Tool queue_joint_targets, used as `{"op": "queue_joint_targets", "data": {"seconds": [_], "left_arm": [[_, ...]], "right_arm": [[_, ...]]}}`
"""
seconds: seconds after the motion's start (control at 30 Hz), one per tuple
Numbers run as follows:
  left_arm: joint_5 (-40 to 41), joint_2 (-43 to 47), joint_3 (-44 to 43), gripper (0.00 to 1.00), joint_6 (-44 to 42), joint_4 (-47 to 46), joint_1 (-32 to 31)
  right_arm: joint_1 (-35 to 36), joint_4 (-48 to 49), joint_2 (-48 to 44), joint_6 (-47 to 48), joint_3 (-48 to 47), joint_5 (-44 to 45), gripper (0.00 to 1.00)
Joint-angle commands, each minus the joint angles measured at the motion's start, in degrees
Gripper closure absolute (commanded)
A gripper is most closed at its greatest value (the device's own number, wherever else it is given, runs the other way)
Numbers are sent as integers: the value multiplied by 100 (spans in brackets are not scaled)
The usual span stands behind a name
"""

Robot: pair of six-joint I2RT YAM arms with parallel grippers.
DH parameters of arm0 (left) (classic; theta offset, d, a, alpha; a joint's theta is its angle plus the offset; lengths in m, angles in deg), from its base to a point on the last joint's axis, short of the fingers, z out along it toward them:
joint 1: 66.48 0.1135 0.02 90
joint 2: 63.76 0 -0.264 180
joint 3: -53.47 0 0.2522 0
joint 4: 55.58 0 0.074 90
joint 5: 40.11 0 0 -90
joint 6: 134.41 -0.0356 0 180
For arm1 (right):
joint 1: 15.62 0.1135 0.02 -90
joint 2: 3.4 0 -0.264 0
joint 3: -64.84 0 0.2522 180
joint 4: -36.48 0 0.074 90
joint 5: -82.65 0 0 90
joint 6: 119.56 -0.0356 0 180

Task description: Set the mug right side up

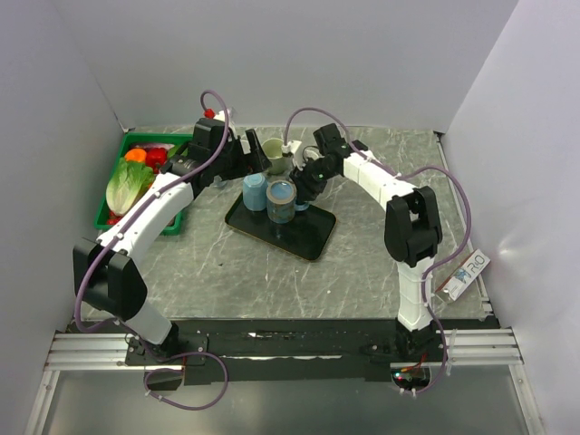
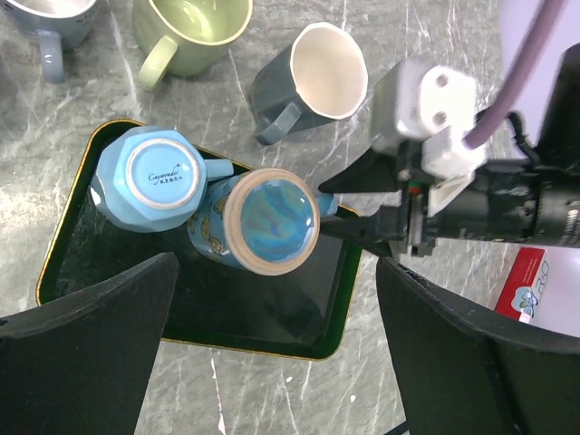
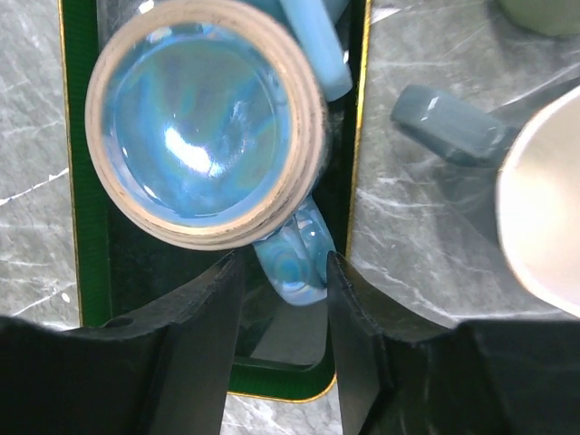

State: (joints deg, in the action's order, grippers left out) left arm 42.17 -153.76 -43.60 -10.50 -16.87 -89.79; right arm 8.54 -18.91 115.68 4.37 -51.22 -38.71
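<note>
Tray (image 1: 304, 237): black, set slantwise on the grey marbled tabletop (image 1: 272, 281).
Pale blue mug (image 1: 255, 190): on the tray's far-left end.
Patterned blue mug (image 1: 282, 201): on the tray, touching the pale one.
Green mug (image 1: 272, 149): just behind the tray.
Right tool (image 1: 304, 190): beside the patterned blue mug, at the tray's far edge.
Left tool (image 1: 257, 161): behind the tray, near the green mug.
Crate (image 1: 156, 138): green, holding vegetables, left of the tray.

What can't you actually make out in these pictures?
- Left wrist view: the pale blue mug has base print too small to read.
- Right wrist view: whether the right hand grips the handle of the glazed mug; shadow fills the gaps.
- Top view: the left arm covers part of the green basket.
</note>
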Motion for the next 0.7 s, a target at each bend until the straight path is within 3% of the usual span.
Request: {"op": "queue_joint_targets", "data": {"seconds": [0.0,0.17,0.47,0.57,0.67], "left_arm": [[-115,26,-169,4,54,-51,20],[-124,79,-72,4,81,-104,20],[-150,61,-45,4,107,-104,20],[-150,87,-19,4,133,-113,20],[-142,140,51,4,142,-122,20]], "right_arm": [[80,-126,-377,113,368,-309,52],[211,74,-720,105,886,-187,52],[335,857,-553,-264,957,411,53],[378,1147,-571,-387,1141,472,58],[396,1131,-553,-422,1186,604,77]]}}
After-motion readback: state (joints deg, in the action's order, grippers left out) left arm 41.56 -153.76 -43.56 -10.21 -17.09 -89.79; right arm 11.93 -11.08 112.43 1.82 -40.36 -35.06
